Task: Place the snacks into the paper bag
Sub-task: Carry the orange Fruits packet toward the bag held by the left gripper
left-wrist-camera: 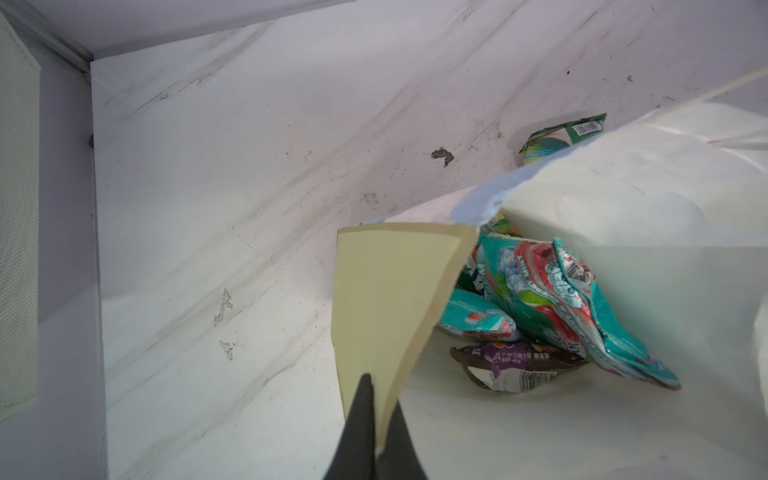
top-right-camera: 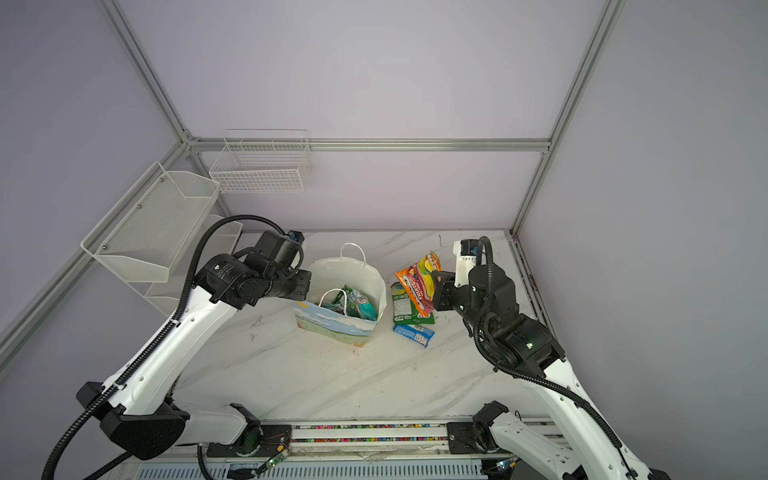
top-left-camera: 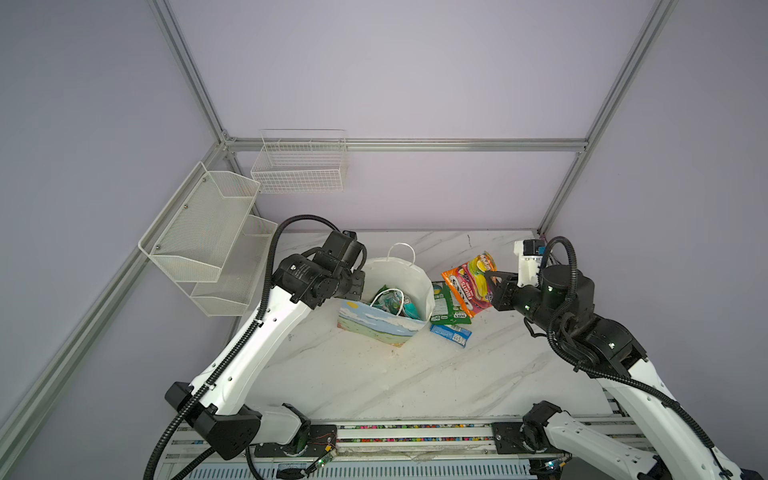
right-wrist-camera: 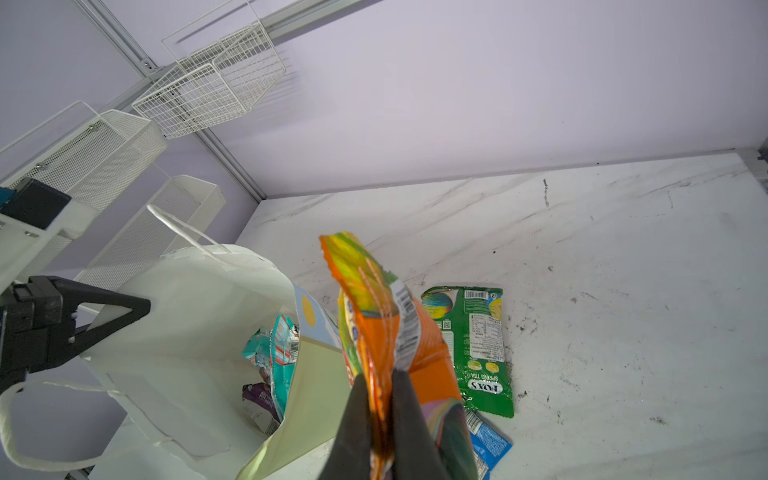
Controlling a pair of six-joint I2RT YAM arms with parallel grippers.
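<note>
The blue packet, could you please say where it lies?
In both top views the blue packet lies right of the paper bag, in front of the green bag.

The white paper gift bag's [top-left-camera: 409, 274] mouth is crossed by a drooping white cord handle [top-left-camera: 394, 293]. Its left rim is taken by the left gripper [left-wrist-camera: 380, 428], its right flank by a green foil packet [top-left-camera: 448, 311].

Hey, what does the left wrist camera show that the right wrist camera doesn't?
Only left wrist: the pinch point where the left hand clamps the paper bag's rim flap. Only right wrist: the right hand gripping the orange packet, plus the blue packet. Both: teal packets and a dark wrapper inside the bag, and the green packet outside.
</note>
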